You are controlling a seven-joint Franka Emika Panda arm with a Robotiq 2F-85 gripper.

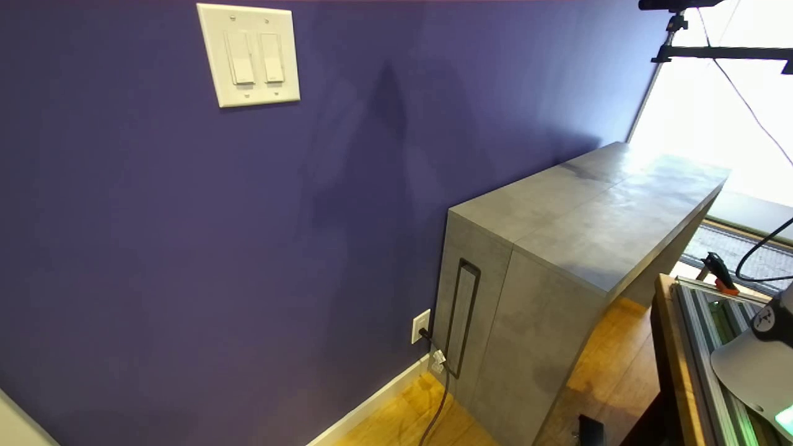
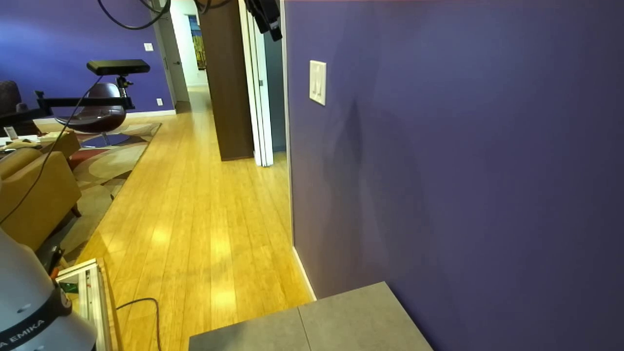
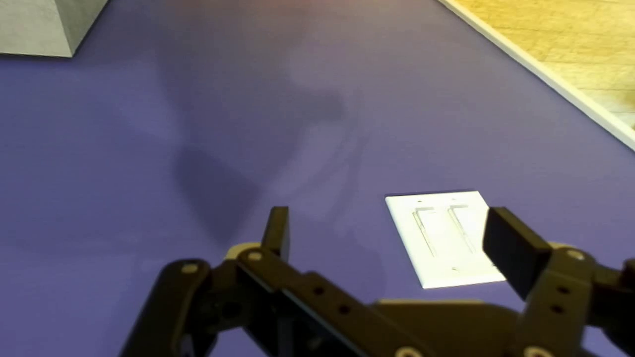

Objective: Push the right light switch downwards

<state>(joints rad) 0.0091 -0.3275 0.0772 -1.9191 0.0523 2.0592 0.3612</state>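
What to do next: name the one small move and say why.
Probably close the gripper: its fingers stand wide apart in the wrist view, while the right switch is narrow and sits close beside the left switch. Closed, they would likely press it without catching its neighbour.

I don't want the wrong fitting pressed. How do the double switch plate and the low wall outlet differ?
The double switch plate sits higher on the purple wall; the wall outlet is low, near the baseboard. The switch plate carries a left rocker and the right light switch; the outlet has a dark plug in it. In an exterior view, the switch plate looks bigger than the outlet. Both are white, on the same wall.
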